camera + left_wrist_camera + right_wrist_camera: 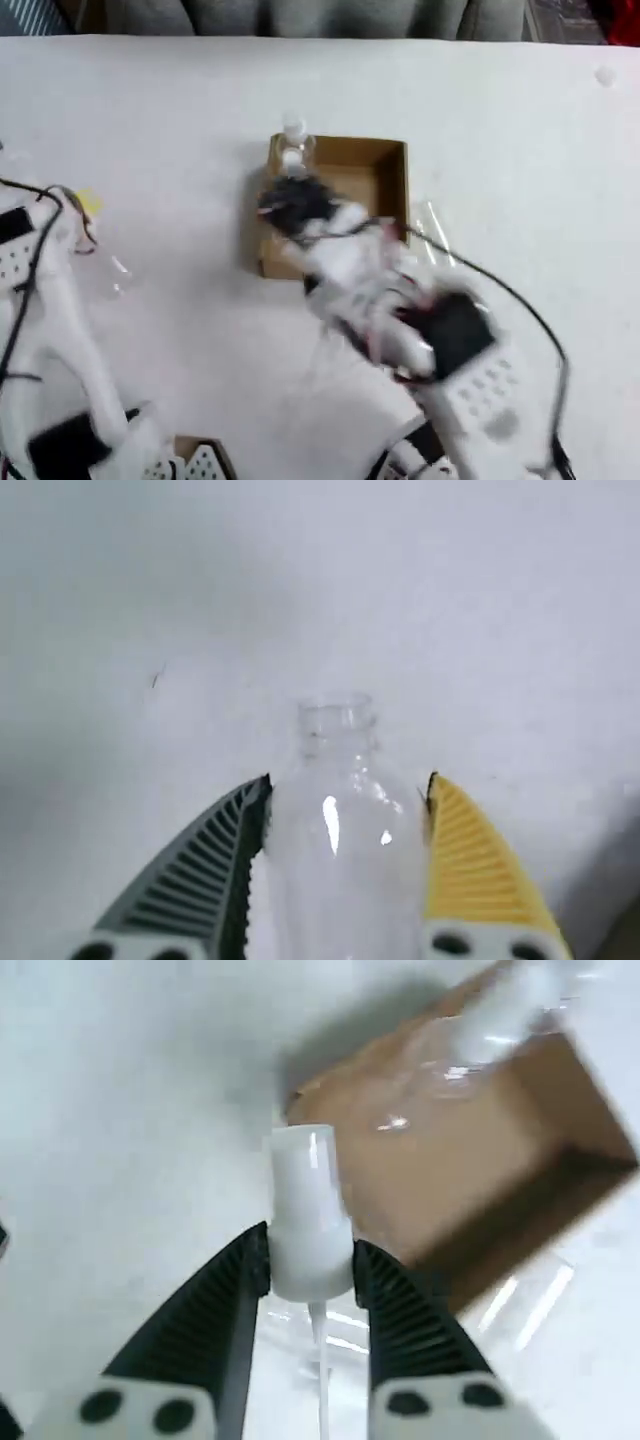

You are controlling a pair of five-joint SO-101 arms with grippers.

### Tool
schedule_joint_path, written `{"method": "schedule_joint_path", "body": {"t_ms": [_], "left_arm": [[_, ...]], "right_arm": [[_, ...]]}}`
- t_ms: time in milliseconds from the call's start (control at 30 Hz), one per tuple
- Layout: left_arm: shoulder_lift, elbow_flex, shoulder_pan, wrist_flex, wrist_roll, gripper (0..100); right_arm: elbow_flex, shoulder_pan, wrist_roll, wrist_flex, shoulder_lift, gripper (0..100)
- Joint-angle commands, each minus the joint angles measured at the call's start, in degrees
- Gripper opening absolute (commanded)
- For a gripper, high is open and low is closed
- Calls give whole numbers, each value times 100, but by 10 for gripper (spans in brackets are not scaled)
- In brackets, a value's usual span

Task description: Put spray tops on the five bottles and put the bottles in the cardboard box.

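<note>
Two pincers are in view, and both are clamped. The left pincer [348,780] has one ribbed grey finger and one ribbed yellow finger. It is closed on the shoulders of an open bottle [340,840], which is clear plastic and round-bodied. The bottle's short neck is bare and points out over the white worktop [500,100]. In the high view this arm sits at the left edge of the worktop, well apart from the box.

The right pincer [310,1245] has two black ribbed fingers. They grip a loose spray top [310,1200] around its lower collar. The top is white, smooth and cylindrical, and a thin pale dip tube [322,1370] hangs from its underside. In the high view this pincer hangs over the left part of the box.

One cardboard box [372,178] stands mid-worktop. It is brown, roughly square and open at the top, with matte walls. At its far left corner stand two capped bottles [293,150], clear with a white spray top on each (inside the box, as far as the right wrist view lets me judge).

That makes three spray tops counted, two fitted and one held. Just beside the box on its right lie loose bottles [432,232] of clear plastic. They show as little more than glints on the white surface, so there is at least one and I cannot tell the exact number.
</note>
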Motion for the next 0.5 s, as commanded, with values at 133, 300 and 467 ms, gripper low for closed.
{"method": "schedule_joint_path", "body": {"t_ms": [133, 300, 467], "left_arm": [[-1640, -44, 1429, -88, 70, 22], [-2035, -62, 2800, -105, 70, 22], [-2422, 18, 4013, -62, 62, 22]], "right_arm": [[-387, 1815, -26, -242, -1473, 110], [-97, 2730, 9, -655, -1569, 54], [-123, 3046, -229, -655, -1165, 12]]}}
